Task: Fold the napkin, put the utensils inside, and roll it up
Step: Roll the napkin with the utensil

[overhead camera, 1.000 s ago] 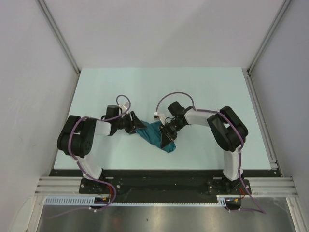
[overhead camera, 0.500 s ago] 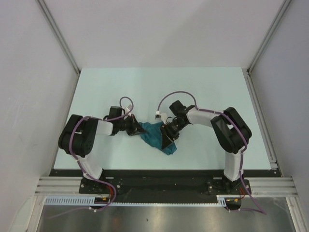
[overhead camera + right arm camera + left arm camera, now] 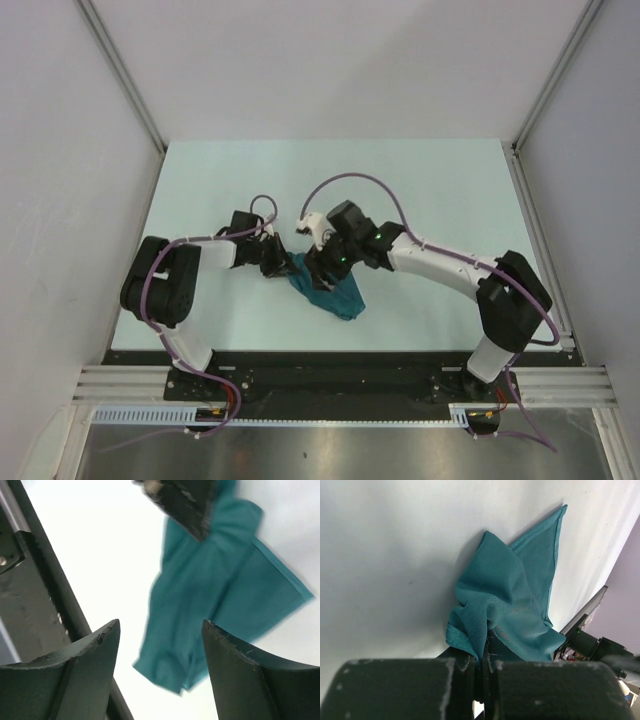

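Observation:
The teal napkin [image 3: 341, 298] lies crumpled on the table between the two arms. My left gripper [image 3: 283, 265] is at its left end, and in the left wrist view it [image 3: 481, 652] is shut on a bunched fold of the napkin [image 3: 510, 595]. My right gripper [image 3: 322, 272] hovers over the cloth's upper left part. In the right wrist view it [image 3: 161, 622] stands open with nothing between its fingers, the napkin [image 3: 215, 590] below and beyond them. The utensils are out of view.
The pale table [image 3: 400, 180] is walled by grey panels on three sides. A dark rail [image 3: 340, 355] runs along its near edge, and shows too as the dark rail [image 3: 35, 580] left of the right fingers. An aluminium strip [image 3: 540, 240] borders the right side.
My left gripper has shut on the napkin's left end. My right gripper has opened, let go of the cloth, and its arm has stretched left over the napkin.

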`<state>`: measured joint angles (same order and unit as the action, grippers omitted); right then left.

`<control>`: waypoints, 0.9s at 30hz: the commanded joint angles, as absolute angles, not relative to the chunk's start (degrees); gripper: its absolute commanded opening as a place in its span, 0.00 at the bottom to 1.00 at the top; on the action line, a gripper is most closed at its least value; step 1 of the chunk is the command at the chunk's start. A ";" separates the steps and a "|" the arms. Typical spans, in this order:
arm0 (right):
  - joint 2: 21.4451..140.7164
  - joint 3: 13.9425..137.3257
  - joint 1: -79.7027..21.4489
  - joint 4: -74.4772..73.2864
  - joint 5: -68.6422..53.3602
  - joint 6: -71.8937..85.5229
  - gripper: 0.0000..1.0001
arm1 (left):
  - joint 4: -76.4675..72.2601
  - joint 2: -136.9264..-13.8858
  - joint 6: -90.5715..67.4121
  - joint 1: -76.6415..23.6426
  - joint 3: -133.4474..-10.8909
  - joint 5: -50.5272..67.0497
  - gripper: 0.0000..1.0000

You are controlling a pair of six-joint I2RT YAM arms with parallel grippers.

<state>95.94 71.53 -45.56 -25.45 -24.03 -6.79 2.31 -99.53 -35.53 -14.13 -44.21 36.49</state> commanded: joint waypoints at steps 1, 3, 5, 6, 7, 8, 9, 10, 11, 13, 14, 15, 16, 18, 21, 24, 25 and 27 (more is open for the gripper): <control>95.27 67.69 -52.90 -19.17 -7.32 -5.45 0.72 | 9.49 -99.66 -32.35 -14.06 -47.36 33.14 0.00; 95.89 66.98 -55.44 -18.55 -5.20 -5.80 0.72 | 10.89 -99.93 -31.64 -13.97 -48.16 33.05 0.00; 97.46 66.62 -56.77 -18.63 -3.61 -6.24 0.72 | 11.86 -100.37 -31.29 -13.97 -49.22 32.96 0.00; 98.17 66.62 -57.73 -18.98 -2.82 -6.59 0.71 | 12.21 -100.63 -31.12 -13.97 -49.48 32.87 0.00; 98.70 66.71 -58.01 -19.25 -1.77 -6.85 0.71 | 12.48 -100.72 -30.85 -13.97 -50.00 32.70 0.00; 99.75 66.53 -58.18 -19.68 -1.32 -6.86 0.71 | 12.83 -100.81 -30.59 -13.97 -50.18 32.61 0.00; 100.28 66.36 -58.18 -19.69 -1.32 -7.03 0.70 | 12.83 -100.81 -30.59 -13.97 -50.27 32.61 0.00; 100.72 66.10 -58.18 -19.60 -1.67 -7.21 0.69 | 12.83 -100.90 -30.67 -13.97 -50.19 32.61 0.00; 101.77 65.75 -58.01 -19.34 -1.93 -7.21 0.68 | 12.57 -100.90 -30.93 -13.97 -50.10 32.69 0.00; 103.00 65.65 -57.14 -19.34 -2.89 -7.03 0.62 | 12.13 -100.81 -31.11 -13.97 -49.92 32.78 0.00; 103.53 65.74 -56.78 -19.42 -3.16 -6.86 0.60 | 12.13 -100.81 -31.20 -13.97 -49.92 32.87 0.00; 104.49 65.74 -56.17 -19.51 -3.95 -6.77 0.51 | 11.95 -100.90 -31.20 -13.97 -49.92 32.87 0.00; 104.68 65.66 -55.55 -19.25 -5.96 -6.42 0.46 | 11.87 -100.90 -31.20 -13.97 -50.01 32.96 0.00; 104.77 65.31 -53.27 -18.81 -9.47 -6.07 0.31 | 11.43 -100.64 -31.20 -13.97 -50.01 33.83 0.00; 104.94 64.60 -49.40 -17.67 -23.76 -4.92 0.12 | 8.71 -99.67 -32.25 -13.89 -49.57 35.15 0.10; 106.08 64.16 -45.45 -17.14 -32.40 -3.43 0.00 | 6.86 -96.60 -32.87 -12.84 -49.22 32.97 0.59; 107.13 63.81 -44.40 -16.62 -37.65 -2.99 0.00 | 6.25 -94.07 -33.13 -11.79 -48.61 32.18 0.72; 108.97 63.81 -41.94 -16.61 -45.48 -2.11 0.00 | 4.05 -91.68 -33.57 -10.99 -47.90 30.86 0.83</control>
<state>105.34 64.82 -44.18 -18.63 -24.03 -2.24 9.72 -97.78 -33.78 -13.26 -48.40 36.12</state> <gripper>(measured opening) 0.031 0.752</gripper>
